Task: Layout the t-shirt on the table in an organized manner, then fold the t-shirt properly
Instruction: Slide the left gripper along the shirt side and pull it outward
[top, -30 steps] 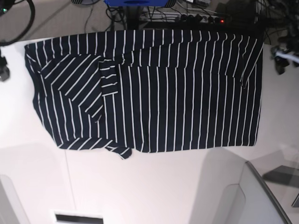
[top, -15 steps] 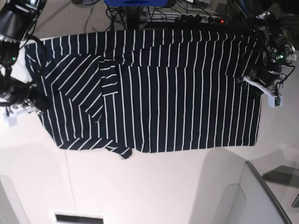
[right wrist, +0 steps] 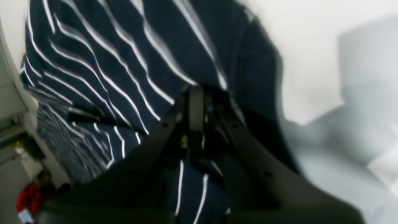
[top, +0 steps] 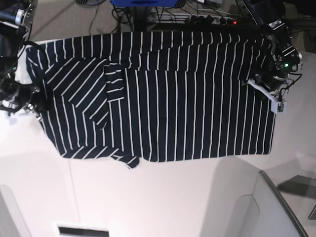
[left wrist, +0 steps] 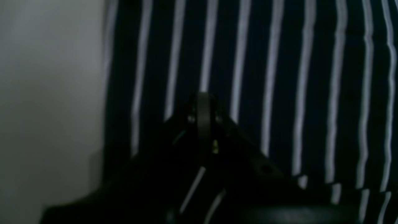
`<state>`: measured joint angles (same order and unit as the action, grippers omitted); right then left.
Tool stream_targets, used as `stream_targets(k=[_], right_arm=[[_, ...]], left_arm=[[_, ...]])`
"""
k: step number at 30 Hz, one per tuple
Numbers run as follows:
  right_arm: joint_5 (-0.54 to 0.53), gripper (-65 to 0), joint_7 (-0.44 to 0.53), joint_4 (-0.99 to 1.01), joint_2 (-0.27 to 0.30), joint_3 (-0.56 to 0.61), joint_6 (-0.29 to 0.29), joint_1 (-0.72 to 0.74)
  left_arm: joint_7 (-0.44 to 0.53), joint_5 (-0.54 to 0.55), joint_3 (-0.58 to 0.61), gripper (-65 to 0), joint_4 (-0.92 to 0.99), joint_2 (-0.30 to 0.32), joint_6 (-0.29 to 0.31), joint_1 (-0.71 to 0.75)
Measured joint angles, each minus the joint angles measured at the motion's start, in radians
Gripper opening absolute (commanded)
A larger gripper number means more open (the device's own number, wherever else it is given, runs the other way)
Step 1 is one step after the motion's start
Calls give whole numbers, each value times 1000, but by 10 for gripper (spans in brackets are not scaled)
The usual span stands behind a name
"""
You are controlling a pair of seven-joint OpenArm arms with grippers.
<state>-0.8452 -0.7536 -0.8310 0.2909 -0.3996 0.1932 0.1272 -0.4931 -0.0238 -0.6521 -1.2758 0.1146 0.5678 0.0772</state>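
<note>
Two arms are seen at opposite ends of the t-shirt (top: 163, 98), which is spread flat on the white worktop (top: 148, 197) in the base view, its stripes running mostly up and down the picture. Diagonal stripes are seen on the part at that view's left, and a small folded flap (top: 114, 83) lies on top of the cloth beside them. The shirt's far edge lies along the far edge of the worktop, beyond which cables and a power strip (top: 212, 19) are seen on the floor.

Right gripper (top: 35, 106): placed at the shirt's edge on the base view's left. In the right wrist view, the right gripper (right wrist: 196, 93) is seen with its jaws drawn together, and striped cloth is bunched at and below the tips; a pinch on the t-shirt (right wrist: 124, 77) is indicated. The shirt's rounded edge and bare worktop (right wrist: 311, 62) are seen just beside it.

Left gripper (top: 264, 88): placed over the shirt near its edge on the base view's right. In the left wrist view, the left gripper (left wrist: 203, 99) is seen closed, tips down on the striped t-shirt (left wrist: 279, 77); the picture is dim and blurred, so it cannot be told whether cloth is caught between the jaws. Bare worktop (left wrist: 46, 93) is seen to the side of the cloth edge.
</note>
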Motion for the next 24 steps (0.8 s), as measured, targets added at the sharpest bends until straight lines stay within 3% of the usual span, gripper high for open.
stream_targets(k=[9,14,17,24], right_arm=[[-8,-650,44,34,39,-2,2,2],[-16,-650,57,32,41,-4,-5,-12],[-24,-650,71,26,41,-4,-54,-18],[-31,-650,97,21,42,-5,-63,-31]], left_arm=[[4,3,110,-650,17,-2,0,-27],[3,2,158,-650,56,-5,-93,-55],[2,1,177,-650,56,-1,-97,-58],[7,6,178,-650,81,20,-96,-101]])
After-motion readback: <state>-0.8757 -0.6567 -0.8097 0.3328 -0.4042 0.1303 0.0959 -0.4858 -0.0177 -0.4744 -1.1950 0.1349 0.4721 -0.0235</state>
